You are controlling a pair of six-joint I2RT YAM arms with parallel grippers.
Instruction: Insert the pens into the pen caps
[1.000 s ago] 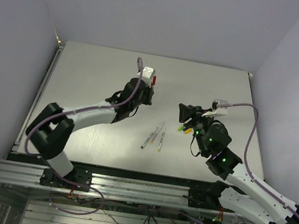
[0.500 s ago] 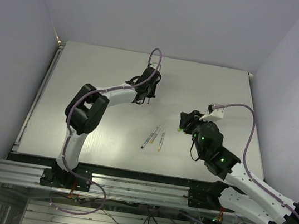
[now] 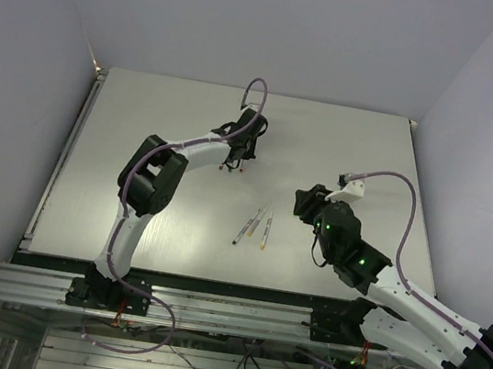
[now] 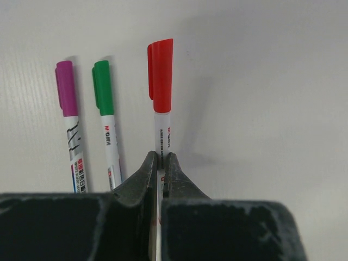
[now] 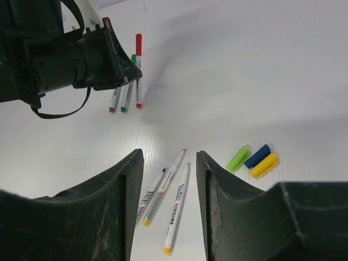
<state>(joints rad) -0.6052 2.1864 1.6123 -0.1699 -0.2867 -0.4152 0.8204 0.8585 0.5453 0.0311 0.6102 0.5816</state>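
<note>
White table (image 3: 143, 132), plain grey walls around it. Left gripper (image 4: 161, 163) is clamped tight on the red-capped pen (image 4: 161, 76) out at the far middle, right next to the magenta-capped pen (image 4: 66, 92) and green-capped pen (image 4: 103, 92) lying flat. Right gripper (image 5: 168, 155) hangs with jaws apart, gripping nothing, over three uncapped pens (image 5: 163, 187); light green, blue and yellow caps (image 5: 257, 155) sit just beside them

Left arm (image 3: 192, 147) stretched far forward, left fingers (image 4: 142, 180) pinched tight; right arm (image 3: 398, 291) bent, right fingers (image 5: 109, 201) apart.
</note>
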